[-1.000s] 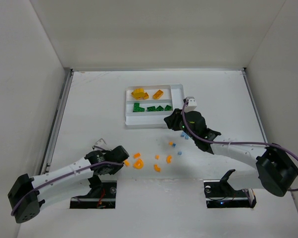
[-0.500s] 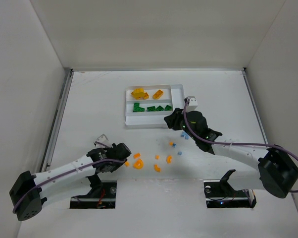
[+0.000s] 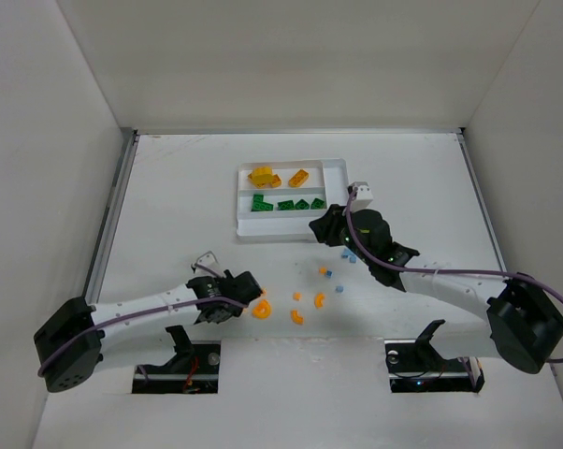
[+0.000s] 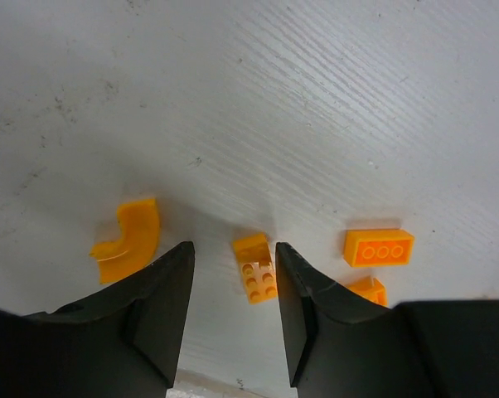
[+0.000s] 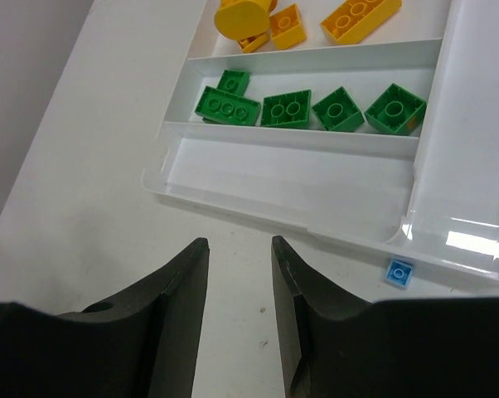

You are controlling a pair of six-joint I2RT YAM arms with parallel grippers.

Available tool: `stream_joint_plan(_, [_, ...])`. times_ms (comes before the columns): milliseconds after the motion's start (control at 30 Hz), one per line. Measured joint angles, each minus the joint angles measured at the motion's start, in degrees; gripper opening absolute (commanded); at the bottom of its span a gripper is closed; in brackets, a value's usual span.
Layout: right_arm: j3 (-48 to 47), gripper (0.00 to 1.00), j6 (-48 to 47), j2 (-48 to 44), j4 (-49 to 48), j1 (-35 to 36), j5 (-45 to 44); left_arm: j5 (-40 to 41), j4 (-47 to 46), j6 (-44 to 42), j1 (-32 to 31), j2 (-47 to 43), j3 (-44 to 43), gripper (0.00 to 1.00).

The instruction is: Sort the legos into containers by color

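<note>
Tabletop point(image 3: 188, 187): tray point(image 3: 336, 182) at far centre, unmoved. Yellow blocks point(image 3: 263, 175) are in its far slot, green bricks point(image 5: 291, 108) in the middle slot, and the near slot is bare.

Left end effector point(image 3: 247, 291): closed a second ago and short of the loose orange pieces. It has now advanced among them, jaws parted astride one orange brick point(image 4: 255, 269), not yet gripped. Pick judged imminent.

Right end effector point(image 5: 239, 249): barely shifted, part-open, empty, hovering off the tray's near edge. A blue piece point(image 5: 399, 272) lies beside that edge.

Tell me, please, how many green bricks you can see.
5 green bricks, all in the tray's middle slot: one at the left end by the far wall, four in a row nearer. None appears hidden.
</note>
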State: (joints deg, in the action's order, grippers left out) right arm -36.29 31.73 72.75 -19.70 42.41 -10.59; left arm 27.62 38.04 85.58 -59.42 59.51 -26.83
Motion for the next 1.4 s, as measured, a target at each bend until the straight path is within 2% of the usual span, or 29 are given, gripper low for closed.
stream_joint_plan(333, [0.0,0.42,0.0,0.0,0.0,0.0,0.2,1.2,-1.7,-0.1,-0.3,4.7,-1.9,0.32])
stream_joint_plan(633, [0.0,0.44,0.0,-1.6,0.0,0.0,0.2,2.4,-3.2,-0.9,-1.6,7.1,-3.0,0.1])
stream_joint_plan(733, [0.0,0.44,0.0,-1.9,0.0,0.0,0.2,2.9,-3.3,-1.8,-0.7,5.2,-3.0,0.07])
stream_joint_plan(933, [0.0,0.44,0.0,-1.9,0.0,0.0,0.2,5.4,-4.7,-5.8,4.5,0.7,-5.3,0.07])
stream_joint_plan(1100, [0.0,0.44,0.0,-1.9,0.0,0.0,0.2,8.3,-12.1,-12.2,11.9,1.4,-11.0,0.07])
stream_joint_plan(1200, [0.0,0.43,0.0,-1.8,0.0,0.0,0.2,8.9,-19.5,-16.7,16.3,5.2,-15.4,0.07])
stream_joint_plan(1400, [0.0,0.43,0.0,-1.0,0.1,0.0,0.2,6.8,-33.2,-22.4,24.1,18.8,-21.6,0.08])
